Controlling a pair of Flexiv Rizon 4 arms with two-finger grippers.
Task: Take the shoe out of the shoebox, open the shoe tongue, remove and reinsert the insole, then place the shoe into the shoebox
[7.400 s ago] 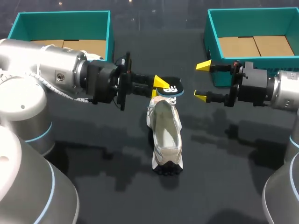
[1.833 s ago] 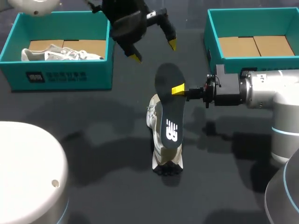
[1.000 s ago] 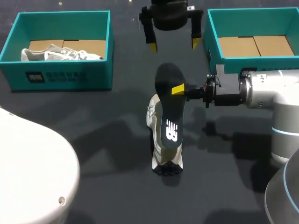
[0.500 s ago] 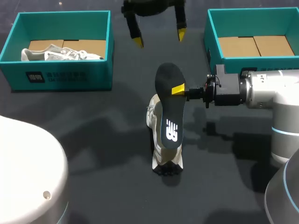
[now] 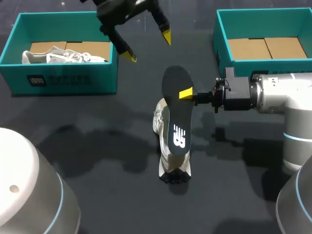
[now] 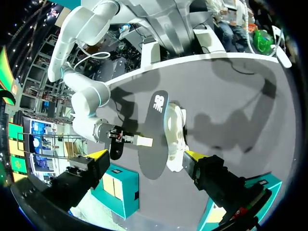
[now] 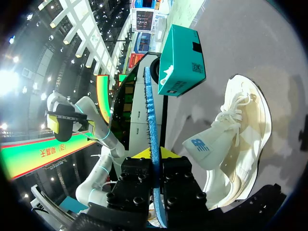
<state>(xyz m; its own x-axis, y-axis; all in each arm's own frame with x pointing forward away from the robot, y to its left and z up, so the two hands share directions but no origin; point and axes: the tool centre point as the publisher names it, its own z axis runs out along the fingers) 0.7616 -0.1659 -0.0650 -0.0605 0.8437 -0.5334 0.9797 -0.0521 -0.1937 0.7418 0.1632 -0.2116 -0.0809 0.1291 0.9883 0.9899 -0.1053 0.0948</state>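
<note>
Two arms: right arm [image 5: 273, 97] level, jaws clamping insole [image 5: 175, 114] above shoe [image 5: 167, 161]; left arm [image 5: 124, 10] high, jaws wide.

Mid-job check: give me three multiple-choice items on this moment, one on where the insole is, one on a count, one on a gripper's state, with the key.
1. Where is the black foam insole?
A. Flat inside a box
B. Clamped in the right gripper, over the white sneaker on the dark table
C. Lying on the table beside the sneaker

2. How many teal cardboard shoeboxes stand on the table?
A. One
B. Three
C. Two

3. The left gripper is:
A. Open and empty
B. Shut on the insole
C. Shut on the sneaker

Key: 1 B, the right wrist view shows the insole's edge pinched in that gripper. 2 C, one far left, holding a second white shoe, and one far right. 3 A, its yellow tips stand wide apart with nothing between them.
</note>
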